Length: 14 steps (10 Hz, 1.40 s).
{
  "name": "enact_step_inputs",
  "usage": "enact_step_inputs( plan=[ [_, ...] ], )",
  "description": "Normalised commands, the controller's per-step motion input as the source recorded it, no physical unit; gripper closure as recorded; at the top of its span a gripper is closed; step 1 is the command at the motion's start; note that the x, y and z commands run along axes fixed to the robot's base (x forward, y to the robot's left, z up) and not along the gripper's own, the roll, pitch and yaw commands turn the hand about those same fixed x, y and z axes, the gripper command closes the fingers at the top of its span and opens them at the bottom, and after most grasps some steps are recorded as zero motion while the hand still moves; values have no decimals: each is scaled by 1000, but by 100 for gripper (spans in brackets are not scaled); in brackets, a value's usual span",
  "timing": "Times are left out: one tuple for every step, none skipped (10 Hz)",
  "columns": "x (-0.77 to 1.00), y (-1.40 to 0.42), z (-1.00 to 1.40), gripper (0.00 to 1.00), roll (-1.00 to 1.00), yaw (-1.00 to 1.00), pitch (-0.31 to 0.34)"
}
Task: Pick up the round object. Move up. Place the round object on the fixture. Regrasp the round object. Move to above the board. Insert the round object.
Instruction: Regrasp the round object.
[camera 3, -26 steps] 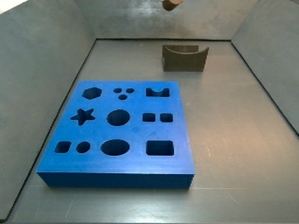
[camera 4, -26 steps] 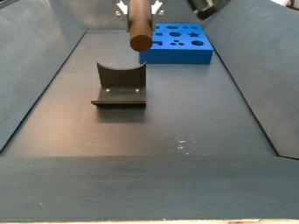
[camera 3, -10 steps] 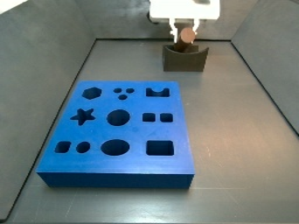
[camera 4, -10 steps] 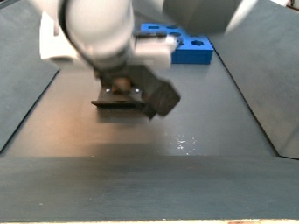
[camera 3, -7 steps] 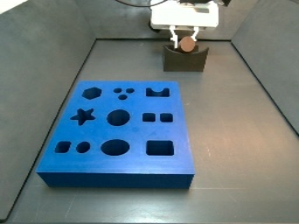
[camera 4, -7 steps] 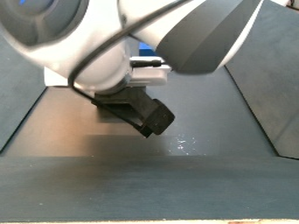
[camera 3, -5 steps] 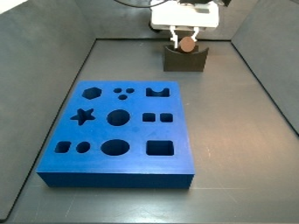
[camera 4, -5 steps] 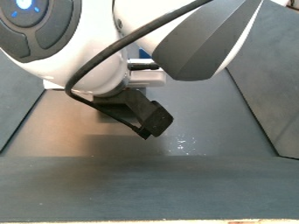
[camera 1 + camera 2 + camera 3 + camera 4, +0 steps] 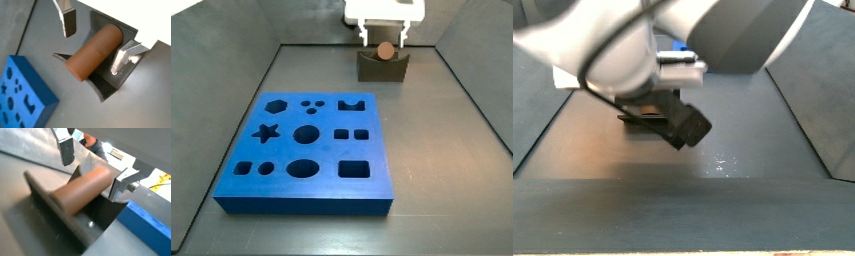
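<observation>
The round object (image 9: 95,53) lies in the fixture (image 9: 107,82), between the released claw's (image 9: 95,37) spread fingers (image 9: 67,21).

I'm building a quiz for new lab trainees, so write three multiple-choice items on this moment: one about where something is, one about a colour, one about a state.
1. Where is the round object?
A. In a hole of the board
B. Lying in the notch of the fixture
C. On the bare floor

2. What colour is the board?
A. Bright blue
B. Red
C. Green

3. How does the end effector stand?
A. Shut on the round object
B. Open, fingers either side of the round object, apart from it
C. Away over the board

Key: 1 B, both wrist views show it resting in the curved notch. 2 A, a side view shows the slab as blue. 3 B, in a wrist view gaps show between each finger and the round object.
</observation>
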Motion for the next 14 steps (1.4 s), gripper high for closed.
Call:
enact_step_inputs(
  plan=[
    [-39, -5, 1000, 0, 111, 40, 116],
    [-40, -4, 1000, 0, 106, 29, 131],
    [-33, 0, 734, 0, 78, 0, 156],
    [-31, 4, 620, 0, 70, -14, 154],
    [-28, 5, 446, 0, 76, -30, 159],
    [-26, 1, 217, 0, 87, -42, 152],
    [-75, -1000, 738, 0, 1000, 5, 67],
    [-73, -1000, 700, 0, 1000, 4, 64],
    [-104, -1000, 666, 0, 1000, 4, 52],
    [-133, -1000, 585, 0, 1000, 3, 44],
    [-125, -922, 464, 0, 1000, 3, 40],
    [-70, -659, 137, 0, 1000, 3, 36],
    [-45, -539, 53, 0, 1000, 3, 34],
    [-27, -282, 20, 0, 1000, 3, 33]
  ],
)
